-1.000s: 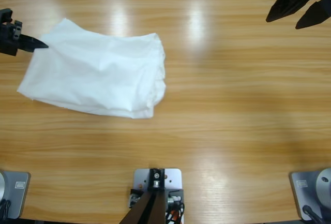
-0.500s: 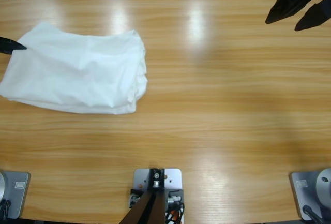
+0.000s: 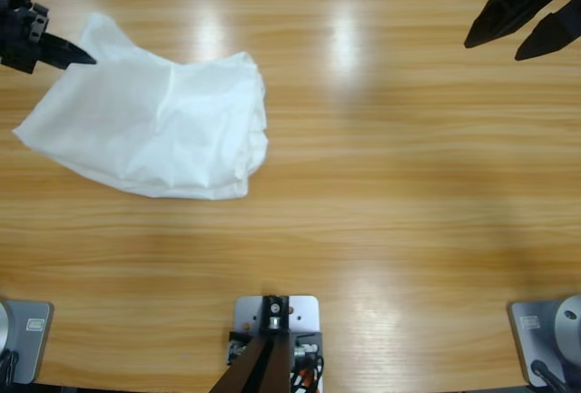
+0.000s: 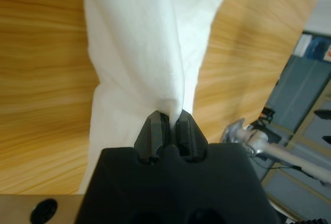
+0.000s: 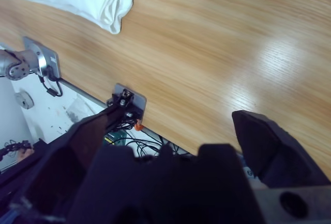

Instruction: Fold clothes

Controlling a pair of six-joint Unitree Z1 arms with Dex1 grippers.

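The white T-shirt (image 3: 150,130) lies as a bunched, partly folded bundle on the left part of the bench (image 3: 390,184), its long axis running from the upper left corner down toward the middle of the bench, with the layered edges on the end nearest the centre. The left tool (image 3: 80,55) sits partway along the left edge of the garment, so most of the cloth extends away from it toward the centre. In the left wrist view the left tool (image 4: 169,123) is clenched on a gathered edge of the T-shirt (image 4: 150,53), the fabric pinched between the jaws and drawn into a taut ridge leading away over the bench (image 4: 41,53). The right tool (image 3: 528,19) hangs at the upper right corner, well apart from the garment, jaws spread and holding nothing; its own view shows only the shirt's far end. The left arm is plainly the nearer; any coming move appears to turn on that held edge.
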